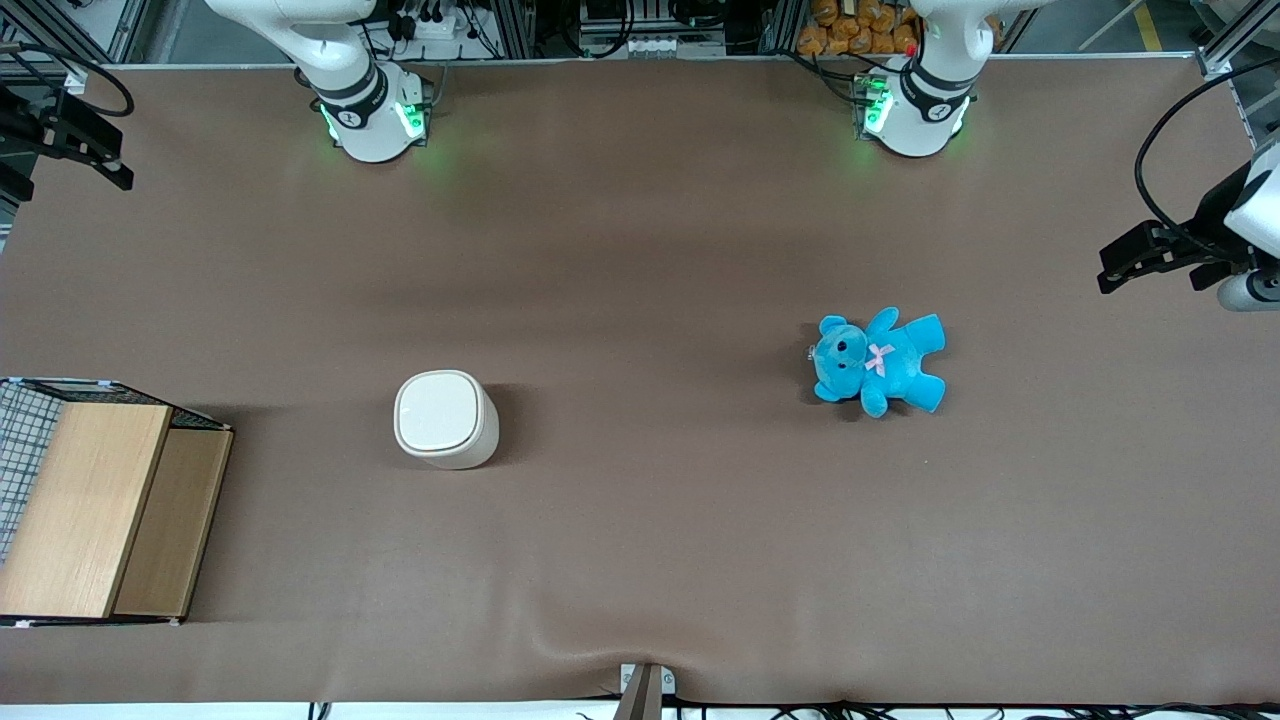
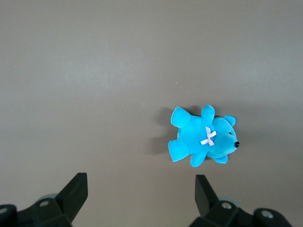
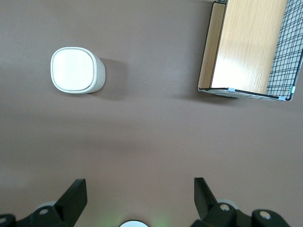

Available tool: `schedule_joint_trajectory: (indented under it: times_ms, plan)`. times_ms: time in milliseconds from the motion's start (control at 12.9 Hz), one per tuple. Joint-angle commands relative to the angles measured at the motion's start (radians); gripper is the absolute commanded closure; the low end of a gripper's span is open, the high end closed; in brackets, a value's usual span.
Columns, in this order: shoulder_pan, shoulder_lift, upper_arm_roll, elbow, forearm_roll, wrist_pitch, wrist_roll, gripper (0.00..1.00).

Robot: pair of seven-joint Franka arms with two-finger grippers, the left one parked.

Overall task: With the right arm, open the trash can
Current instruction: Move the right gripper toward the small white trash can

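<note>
- Front view: the trash can (image 1: 445, 418) stands upright on the brown table (image 1: 640, 550), its flat lid shut flush. I take it as my landmark. The wooden box (image 1: 100, 510) with its wire mesh sits toward my arm's end of the table from the can, clear of it. The blue teddy (image 1: 880, 360) lies well apart from the can, toward the parked arm's end. My gripper (image 1: 70, 135) hangs high at the table's edge, farther from the front camera than the can and nowhere near it.
- Left wrist view: only the teddy (image 2: 203, 139) on bare cloth; the can does not show here.
- Right wrist view: my gripper (image 3: 137, 201) is spread wide with nothing between its fingers (image 3: 73, 198). The can (image 3: 75, 70) sits well apart from them, with the wooden box (image 3: 246, 45) off to one side of it.
- The step in hand, as I judge it, is the approach. I should travel over the can, come down clear of the box, and meet the lid at its free edge, not at the hinge.
- I cannot tell which edge carries the hinge, so I should go slowly. The can looks light and may slide or tip under a sideways push.
</note>
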Motion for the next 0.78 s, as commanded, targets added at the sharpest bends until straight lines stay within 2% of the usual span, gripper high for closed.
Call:
schedule_joint_trajectory:
  times_ms: [0,155,388,699]
  plan:
    - [-0.008,-0.011,0.005,-0.017,-0.013,-0.001,0.007,0.00]
    - [-0.008,-0.011,0.005,-0.017,-0.015,0.007,0.007,0.00]
    - [0.004,0.024,0.011,-0.030,0.025,0.043,0.017,0.00]
    - [0.057,0.091,0.102,-0.112,0.010,0.180,0.159,0.00]
